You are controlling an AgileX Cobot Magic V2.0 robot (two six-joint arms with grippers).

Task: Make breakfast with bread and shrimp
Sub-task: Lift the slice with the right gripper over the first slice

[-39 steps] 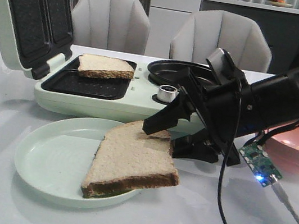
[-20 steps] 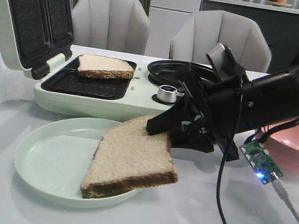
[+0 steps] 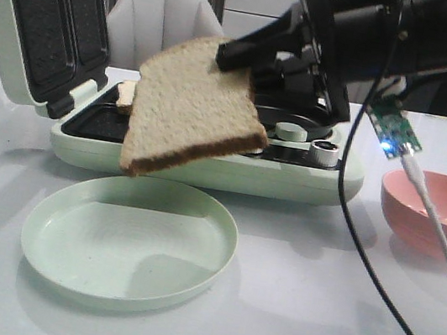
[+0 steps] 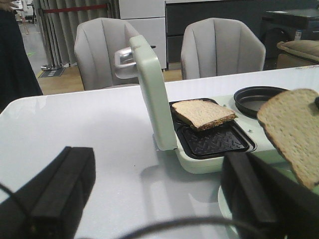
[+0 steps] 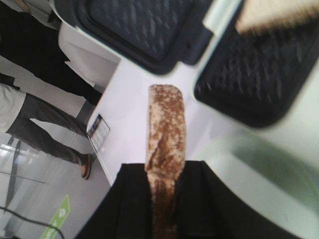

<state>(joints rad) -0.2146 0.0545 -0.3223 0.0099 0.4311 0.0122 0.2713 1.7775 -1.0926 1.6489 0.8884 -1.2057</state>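
Front view: bread [image 3: 191, 103] in right hand [image 3: 252, 66]

You couldn't see most of the second bread slice [image 3: 126, 94] in the front view, the held slice [image 3: 191, 103] covered it. Right wrist view was blurred; the bread in the maker [image 5: 279, 15] was cut off by the frame edge. Left gripper [image 4: 149, 199] was dark, out of focus, cropped at the bottom
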